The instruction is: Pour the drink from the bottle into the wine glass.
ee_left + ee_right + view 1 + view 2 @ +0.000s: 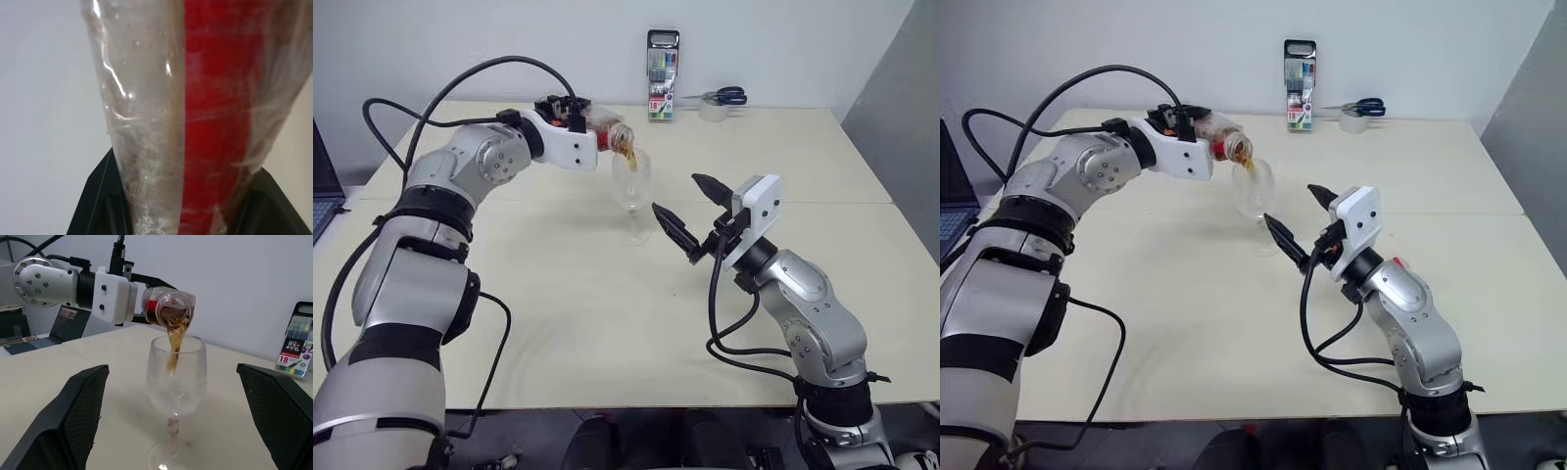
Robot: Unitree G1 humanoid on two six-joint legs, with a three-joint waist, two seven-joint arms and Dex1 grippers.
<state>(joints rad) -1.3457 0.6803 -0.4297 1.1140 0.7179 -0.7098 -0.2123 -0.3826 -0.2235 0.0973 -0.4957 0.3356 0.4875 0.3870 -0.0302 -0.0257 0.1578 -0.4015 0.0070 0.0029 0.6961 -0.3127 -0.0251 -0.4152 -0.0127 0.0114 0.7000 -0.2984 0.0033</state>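
my left gripper (576, 115) is clamped on the bottle (166, 307), holding it tipped nearly level with its open mouth just above the rim of the glass (175, 382); the drink (173, 340) runs out in a thin brown stream into the bowl; the glass stands upright on the table (558, 313), near the middle, its foot on the pale top; in my left wrist view the bottle's clear wall and red label sit tight between my black fingers (100, 196); my right gripper (689, 211) hangs just beside the glass on the near side, jaws spread wide, holding nothing, both fingertips pointing toward the stem without touching; a marker pack (663, 74), scissors (724, 95) and tape roll (713, 111) at the far edge
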